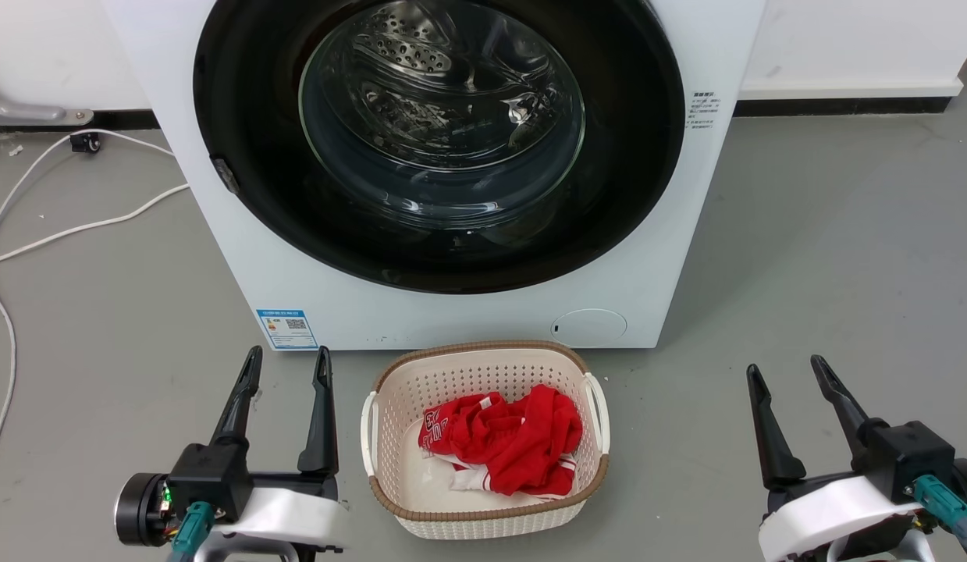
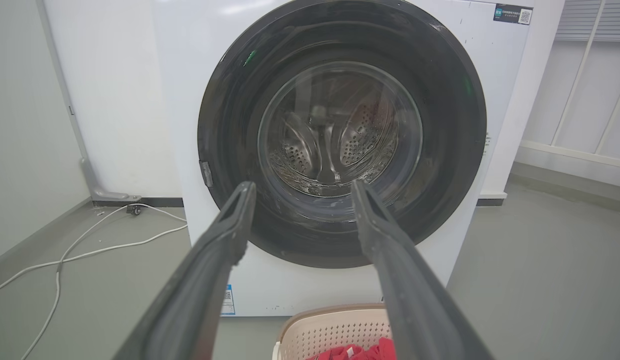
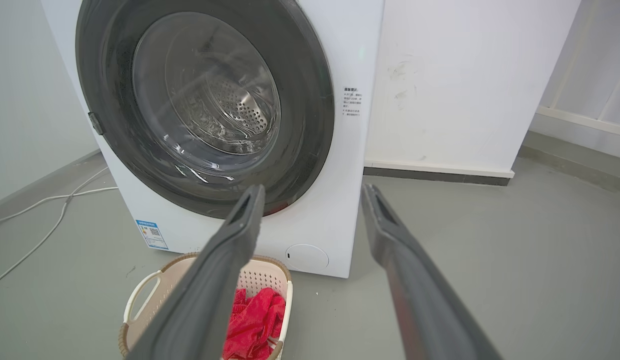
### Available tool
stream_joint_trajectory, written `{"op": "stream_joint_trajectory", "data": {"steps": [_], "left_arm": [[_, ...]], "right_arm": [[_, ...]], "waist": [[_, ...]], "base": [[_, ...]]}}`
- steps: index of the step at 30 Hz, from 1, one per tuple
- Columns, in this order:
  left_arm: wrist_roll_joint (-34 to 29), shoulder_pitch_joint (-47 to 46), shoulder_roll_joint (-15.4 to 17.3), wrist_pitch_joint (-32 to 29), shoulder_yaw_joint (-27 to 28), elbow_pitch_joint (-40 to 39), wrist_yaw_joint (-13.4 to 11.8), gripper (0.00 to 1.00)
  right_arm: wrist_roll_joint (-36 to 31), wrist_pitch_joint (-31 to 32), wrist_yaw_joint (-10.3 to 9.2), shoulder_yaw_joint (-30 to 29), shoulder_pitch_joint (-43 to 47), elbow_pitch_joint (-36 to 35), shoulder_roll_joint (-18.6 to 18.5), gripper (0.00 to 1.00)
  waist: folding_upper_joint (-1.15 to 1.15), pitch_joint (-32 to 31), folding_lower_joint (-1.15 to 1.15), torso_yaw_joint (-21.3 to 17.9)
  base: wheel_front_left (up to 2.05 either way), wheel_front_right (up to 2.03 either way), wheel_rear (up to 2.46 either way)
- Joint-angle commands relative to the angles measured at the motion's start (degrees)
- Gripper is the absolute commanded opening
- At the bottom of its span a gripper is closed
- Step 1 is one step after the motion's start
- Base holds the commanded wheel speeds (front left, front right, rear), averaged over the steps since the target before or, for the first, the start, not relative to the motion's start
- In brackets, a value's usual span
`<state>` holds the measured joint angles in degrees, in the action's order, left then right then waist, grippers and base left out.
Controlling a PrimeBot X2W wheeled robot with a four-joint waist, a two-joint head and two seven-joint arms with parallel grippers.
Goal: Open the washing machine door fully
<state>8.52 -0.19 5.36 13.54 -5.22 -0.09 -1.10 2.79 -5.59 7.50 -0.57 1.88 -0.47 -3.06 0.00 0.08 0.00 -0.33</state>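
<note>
While the washing machine door (image 1: 440,133) sat closed, flush against the front of the washing machine (image 1: 452,320), neither arm touched it. The glossy black disc covered almost the whole width of the white box, and the perforated steel drum (image 1: 421,55) showed through its clear domed glass. A small grey tab (image 1: 225,176) sat on the door's left rim in the head view.

The left gripper (image 1: 288,355) rested low at the left, its jaws spread open and holding nothing, with the fingers pointing toward the machine's lower left corner near the blue label sticker (image 1: 286,328). The right gripper (image 1: 785,365) rested low at the right over bare grey floor (image 1: 803,257), its jaws likewise parted and empty. Both stood well apart from the door.

Between the 2 grippers, just in front of the machine, stood a white perforated laundry basket (image 1: 452,382) with a brown rim, and a crumpled red garment (image 1: 506,437) lay inside it. The small round flap (image 1: 588,326) sat low on the machine's front, just behind the basket. A white cable (image 1: 77,226) trailed across the floor to the machine's left, and a small text sticker (image 1: 703,109) sat on the white front beside the door's right rim.
</note>
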Motion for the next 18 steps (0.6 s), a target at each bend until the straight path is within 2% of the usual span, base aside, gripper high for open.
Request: {"op": "stream_joint_trajectory", "data": {"steps": [1,14,18], "left_arm": [[-1.6,0.8,0.0,0.5,0.1,-0.5,-0.4,1.00],[-6.3,1.4,-0.8,1.8,0.8,-0.9,-0.1,1.00],[-5.9,1.4,-1.0,1.8,1.3,-0.6,0.0,1.00]], "right_arm": [[-1.4,-0.4,-0.02,0.1,0.5,-0.7,0.2,1.00],[-4.8,-0.7,-0.03,0.3,0.9,-1.4,0.3,1.00],[-4.2,-0.4,-0.03,0.3,0.9,-1.3,0.3,1.00]], "waist": [[0.00,0.0,0.00,0.0],[0.00,0.1,0.00,-0.1],[0.00,0.2,0.00,-0.1]], "base": [[0.00,0.00,0.00],[0.00,0.00,0.00],[0.00,0.00,0.00]]}}
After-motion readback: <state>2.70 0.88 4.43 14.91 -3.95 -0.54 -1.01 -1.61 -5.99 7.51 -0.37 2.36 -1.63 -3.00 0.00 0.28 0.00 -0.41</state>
